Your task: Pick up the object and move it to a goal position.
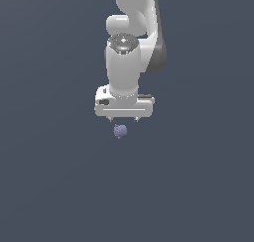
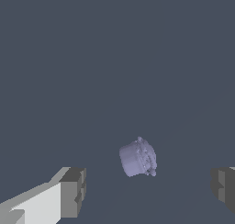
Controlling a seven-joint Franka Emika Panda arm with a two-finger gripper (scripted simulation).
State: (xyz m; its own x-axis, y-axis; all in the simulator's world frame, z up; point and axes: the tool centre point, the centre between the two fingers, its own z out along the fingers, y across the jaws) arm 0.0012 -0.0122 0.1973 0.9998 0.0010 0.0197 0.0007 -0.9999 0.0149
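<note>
exterior view: the white arm (image 1: 130, 42) comes down from the top edge and ends in the claw (image 1: 122, 120), whose wide pale body sits level with two short dark fingertips (image 1: 109, 119) poking out beneath it. the fingertips stand well apart, so the claw is spread wide and pinches nothing. the object (image 1: 119, 131), a small lavender lumpy blob, sits just beyond the fingertips, nearer the tip on the exterior view's left than the other one, and apart from both. it is much smaller than the claw's body. everything around is a plain dark grey-blue counter (image 1: 49, 186); whether the blob rests on it cannot be told from this angle.

wrist view: the two fingers appear at opposite edges, one pale with a grey pad (image 2: 72, 193), the other only a grey pad (image 2: 224, 188) cut by the frame. the gap between them is broad. the object (image 2: 137, 157) lies ahead of the pads, between their lines, closer to the pale finger's side, touching neither. it looks like a stubby drum with a bumpy, beaded face. the counter (image 2: 114, 58) behind it is bare dark grey-blue.
</note>
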